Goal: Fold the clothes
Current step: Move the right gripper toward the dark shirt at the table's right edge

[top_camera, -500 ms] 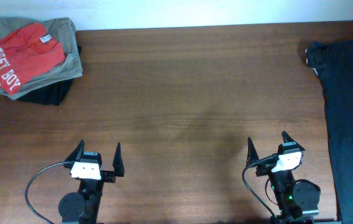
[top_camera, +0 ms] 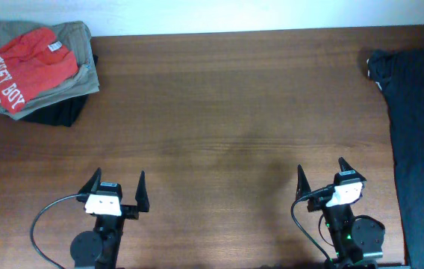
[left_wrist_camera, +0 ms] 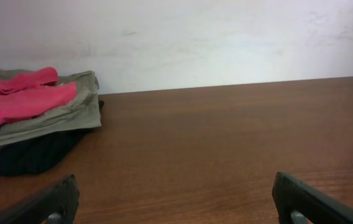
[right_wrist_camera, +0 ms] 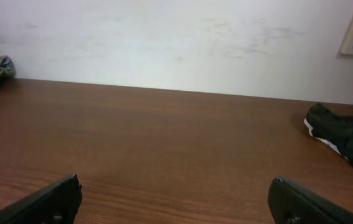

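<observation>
The clothes, a black garment (top_camera: 415,142), lie crumpled along the table's right edge and run off the frame. A dark end of the garment (right_wrist_camera: 344,132) shows at the far right in the right wrist view. My left gripper (top_camera: 120,179) rests at the near edge, left of centre, open with nothing between its fingers (left_wrist_camera: 175,186). My right gripper (top_camera: 321,170) sits at the near edge to the right, also open and empty (right_wrist_camera: 175,183), roughly a hand's width left of the black cloth.
A folded stack (top_camera: 36,71) lies at the far left corner: a red printed shirt on top, olive cloth under it, black at the bottom, also seen in the left wrist view (left_wrist_camera: 33,109). The brown wooden table (top_camera: 227,112) ends at a white wall behind.
</observation>
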You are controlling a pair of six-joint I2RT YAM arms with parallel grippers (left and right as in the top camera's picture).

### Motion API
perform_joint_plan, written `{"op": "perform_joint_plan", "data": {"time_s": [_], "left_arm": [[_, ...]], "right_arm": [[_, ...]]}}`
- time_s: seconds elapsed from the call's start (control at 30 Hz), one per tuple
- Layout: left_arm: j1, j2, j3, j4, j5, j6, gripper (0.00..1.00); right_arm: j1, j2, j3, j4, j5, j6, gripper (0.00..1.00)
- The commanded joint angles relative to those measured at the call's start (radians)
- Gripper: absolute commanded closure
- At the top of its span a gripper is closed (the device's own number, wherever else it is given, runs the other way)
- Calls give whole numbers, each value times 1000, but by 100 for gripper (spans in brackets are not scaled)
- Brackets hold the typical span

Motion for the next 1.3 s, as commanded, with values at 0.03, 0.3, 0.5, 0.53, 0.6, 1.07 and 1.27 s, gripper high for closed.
{"op": "perform_joint_plan", "data": {"time_s": [0.03, 0.3, 0.5, 0.53, 0.6, 1.07, 1.27], "left_arm": [[-3, -6, -5, -1, 18, 19, 1], [-3, -6, -5, -1, 18, 19, 1], [-3, -6, -5, -1, 18, 19, 1], [-3, -6, -5, -1, 18, 19, 1], [-3, -6, -5, -1, 18, 19, 1], [-3, -6, -5, -1, 18, 19, 1], [-3, -6, -5, -1, 18, 19, 1]], "right_arm": [[6, -7, -5, -7, 9, 7, 1], [6, -7, -5, -7, 9, 7, 1], [6, -7, -5, -7, 9, 7, 1], [6, -7, -5, -6, 9, 7, 1], [6, -7, -5, -7, 9, 7, 1], [6, -5, -5, 182, -312, 518, 1], [6, -3, 1, 422, -226, 533, 1]]}}
